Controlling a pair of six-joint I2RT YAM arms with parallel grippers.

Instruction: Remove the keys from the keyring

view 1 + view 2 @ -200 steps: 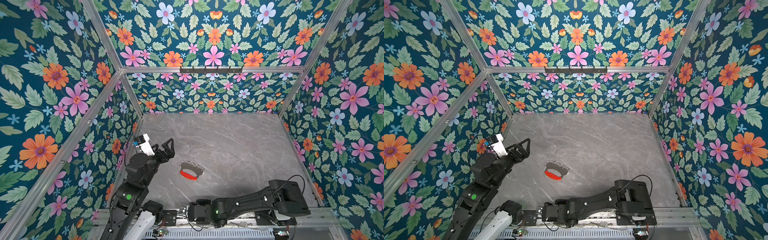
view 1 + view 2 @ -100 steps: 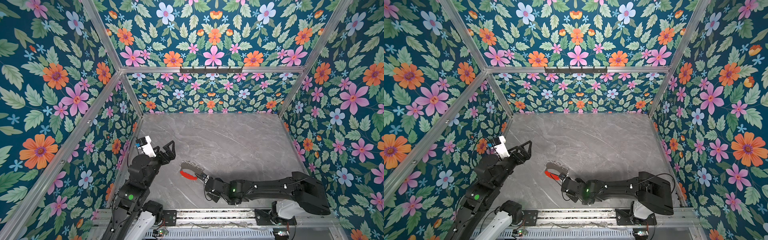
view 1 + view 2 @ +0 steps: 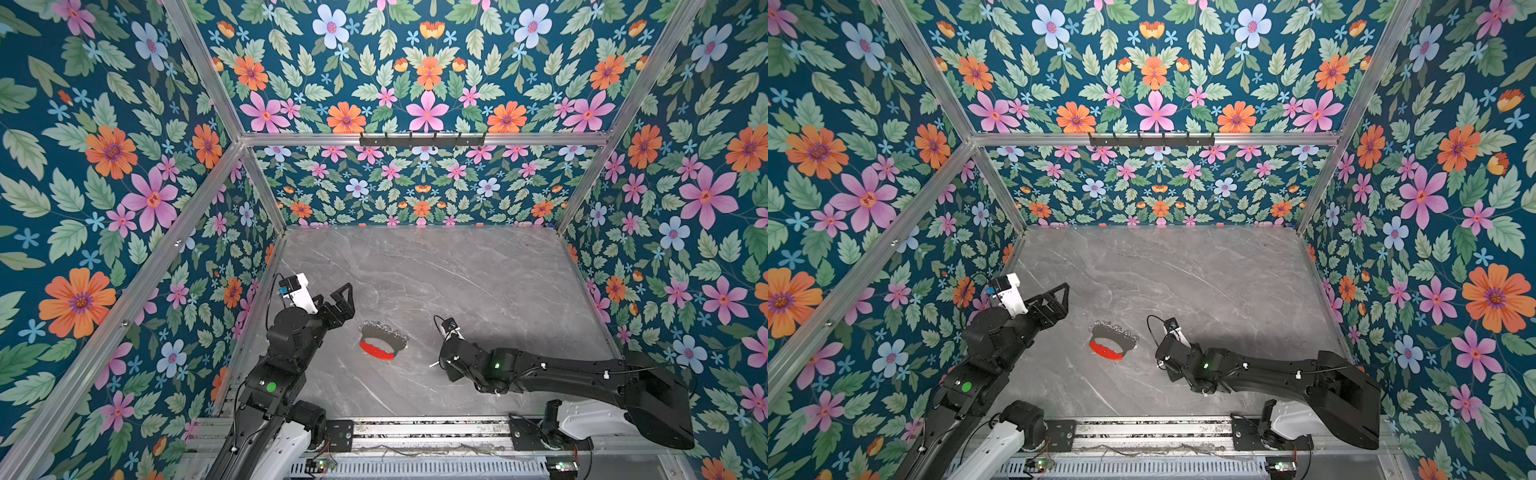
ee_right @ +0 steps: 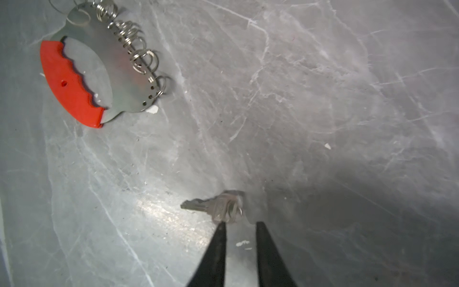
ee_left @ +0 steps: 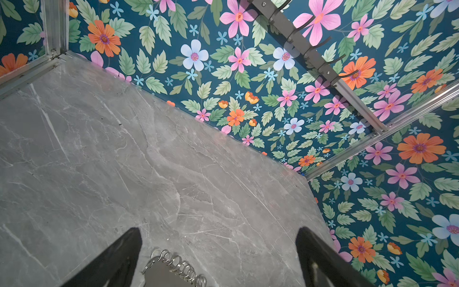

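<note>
Nearest the camera head, an aluminium rail [image 3: 415, 428] ran along the front edge of the grey marble table [image 3: 478, 282], and both arm bases sat on it. From the right base a black arm stretched low across the table toward the middle. The right gripper [image 4: 241, 223] pointed down at the surface, its jaws a little apart with nothing between them. The key [image 4: 218, 207] lay flat on the table just ahead of the fingertips, head toward them and blade pointing away. One fingertip [image 4: 221, 231] met the edge of the key's head, though I could not tell whether it touched.

The key was free of the keyring [image 4: 119, 74] and lay well apart from it. In both top views the keyring lay flat toward the front middle of the table, between the two grippers. Its red strip [image 4: 67, 87] curved along the nearer edge and a row of small silver loops [image 4: 139, 52] fringed the farther one.

Left of the keyring and a little farther back, the left gripper [image 3: 348, 300] had its jaws spread wide and held nothing. In its wrist view the looped edge of the keyring showed between the two black fingers [image 5: 119, 258].

Beyond that lay bare table, then the floral back wall [image 3: 415, 195], with a dark hook bar [image 3: 422, 139] on its crossbeam
</note>
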